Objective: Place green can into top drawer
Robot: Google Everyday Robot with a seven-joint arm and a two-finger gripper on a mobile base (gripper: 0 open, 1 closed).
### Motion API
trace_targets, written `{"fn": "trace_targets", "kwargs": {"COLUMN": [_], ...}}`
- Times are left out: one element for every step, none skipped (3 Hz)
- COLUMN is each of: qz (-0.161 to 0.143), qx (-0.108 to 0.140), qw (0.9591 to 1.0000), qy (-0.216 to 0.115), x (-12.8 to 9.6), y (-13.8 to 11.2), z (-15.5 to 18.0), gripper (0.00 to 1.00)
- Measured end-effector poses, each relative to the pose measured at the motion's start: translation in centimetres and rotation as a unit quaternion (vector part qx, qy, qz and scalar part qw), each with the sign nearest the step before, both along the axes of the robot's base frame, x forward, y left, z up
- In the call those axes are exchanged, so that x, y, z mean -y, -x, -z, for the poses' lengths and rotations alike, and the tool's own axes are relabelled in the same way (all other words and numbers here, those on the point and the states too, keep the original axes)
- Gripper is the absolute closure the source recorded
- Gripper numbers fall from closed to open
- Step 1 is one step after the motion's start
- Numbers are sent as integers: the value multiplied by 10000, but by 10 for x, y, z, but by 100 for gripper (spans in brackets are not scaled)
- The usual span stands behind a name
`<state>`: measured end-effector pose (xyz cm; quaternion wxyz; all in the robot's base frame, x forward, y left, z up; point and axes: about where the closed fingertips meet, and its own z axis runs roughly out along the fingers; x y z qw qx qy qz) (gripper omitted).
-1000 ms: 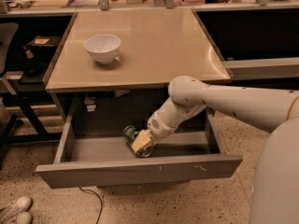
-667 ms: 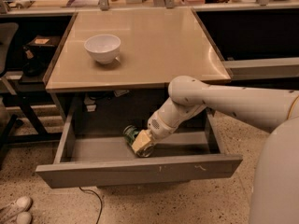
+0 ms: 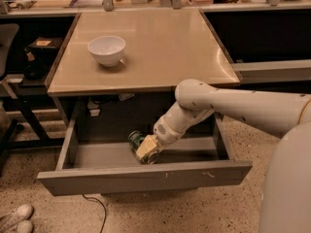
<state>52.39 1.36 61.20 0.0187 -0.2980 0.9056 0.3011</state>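
The top drawer [image 3: 146, 177] is pulled wide open under the table, and its grey floor shows. My arm reaches down into it from the right. My gripper [image 3: 146, 150] is low inside the drawer near its middle, open at the green can [image 3: 135, 139]. The can's green end sticks out to the upper left of the yellowish fingers [image 3: 145, 148]; the rest of it is hidden by them. The can is at or just above the drawer floor; I cannot tell whether it touches.
A white bowl [image 3: 106, 49] stands on the beige table top [image 3: 165, 47] at the back left. A dark chair [image 3: 7, 81] and shelves are to the left. White shoes [image 3: 14, 216] lie on the floor at the lower left. My robot body [image 3: 286, 178] fills the right side.
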Motion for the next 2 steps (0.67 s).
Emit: {"fn": "trace_targets", "kwargs": {"qz": [-1,-1], "qx": [0,0], "qw": [10000,10000], "qy": [0,0], "x": [0,0], "y": [0,0], "z": [0,0], "gripper": [0,0]}}
